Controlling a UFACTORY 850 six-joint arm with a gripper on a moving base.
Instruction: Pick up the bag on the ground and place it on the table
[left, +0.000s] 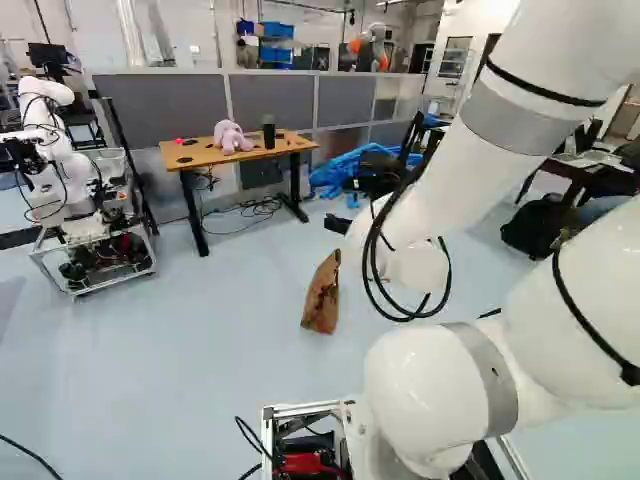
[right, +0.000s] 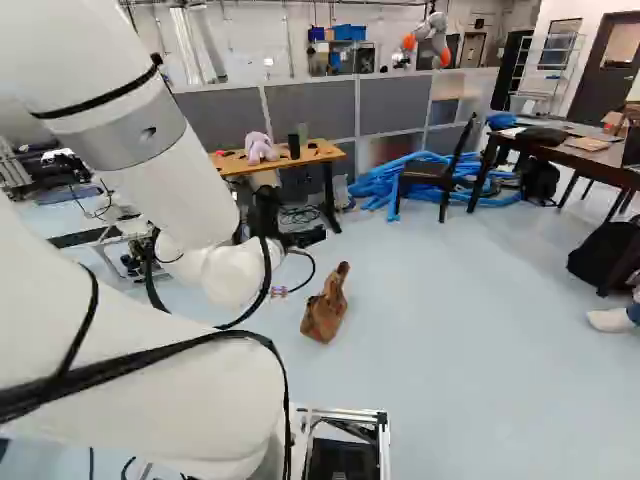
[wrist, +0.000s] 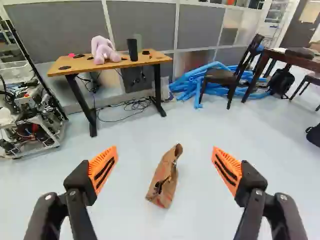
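At the left of the left base view stands another robot (left: 68, 175), a smooth white jointed arm on an angular metal-framed cart. Behind and rightward run flat grey partition panels (left: 180, 100) with pale frames. Before them is the orange-brown wooden table (left: 200, 155), a flat rectangular slab on 2 black legs. On it sit a soft, pale pink plush toy (left: 231, 138) with rounded limbs and, beside it, a black cylindrical cup (left: 268, 132).

Next comes the crumpled brown paper bag (left: 322, 292), creased and narrowing towards its top. It rests on the smooth pale floor (left: 200, 350), nearer the base than the table.

The black 2-fingered gripper (right: 300, 238) follows. In the wrist view its ribbed orange pads (wrist: 102, 170) stand wide apart with nothing held, and the bag lies ahead, beyond the gap.

Farther right are a tangle of long blue tubes (right: 385, 182), a dark chair (right: 428, 170) with slim legs, a rounded black backpack (left: 533, 225) and a dark, flat-topped table (right: 560, 150).
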